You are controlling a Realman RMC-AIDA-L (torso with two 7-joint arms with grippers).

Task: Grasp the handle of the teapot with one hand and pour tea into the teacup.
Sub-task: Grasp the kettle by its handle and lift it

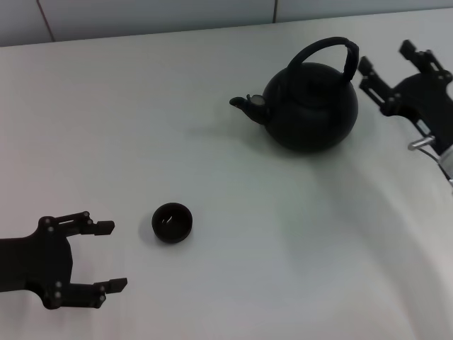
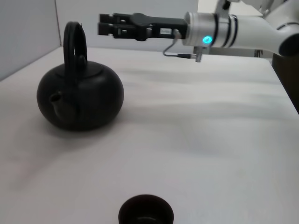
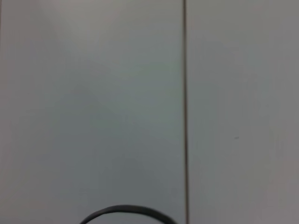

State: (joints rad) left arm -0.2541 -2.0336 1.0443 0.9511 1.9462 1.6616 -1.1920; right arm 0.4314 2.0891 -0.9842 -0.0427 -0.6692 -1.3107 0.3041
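Note:
The matte-black teapot [image 1: 311, 106] stands on the white table at the back right, its spout [image 1: 244, 105] pointing left. Its arched handle [image 1: 322, 46] stands upright. My right gripper [image 1: 386, 57] is open, just right of the handle at about its height, not touching it. The left wrist view shows the teapot [image 2: 79, 95], its handle [image 2: 74, 42] and the right gripper [image 2: 105, 24] close beside the handle top. The small dark teacup [image 1: 172, 222] sits front left, also low in the left wrist view [image 2: 145, 212]. My left gripper [image 1: 111, 256] is open and empty, left of the cup.
The white table [image 1: 283, 248] runs back to a pale wall [image 1: 141, 18]. The right wrist view shows that wall with a vertical seam [image 3: 185, 112] and a thin arc of the handle [image 3: 126, 211] at its lower edge.

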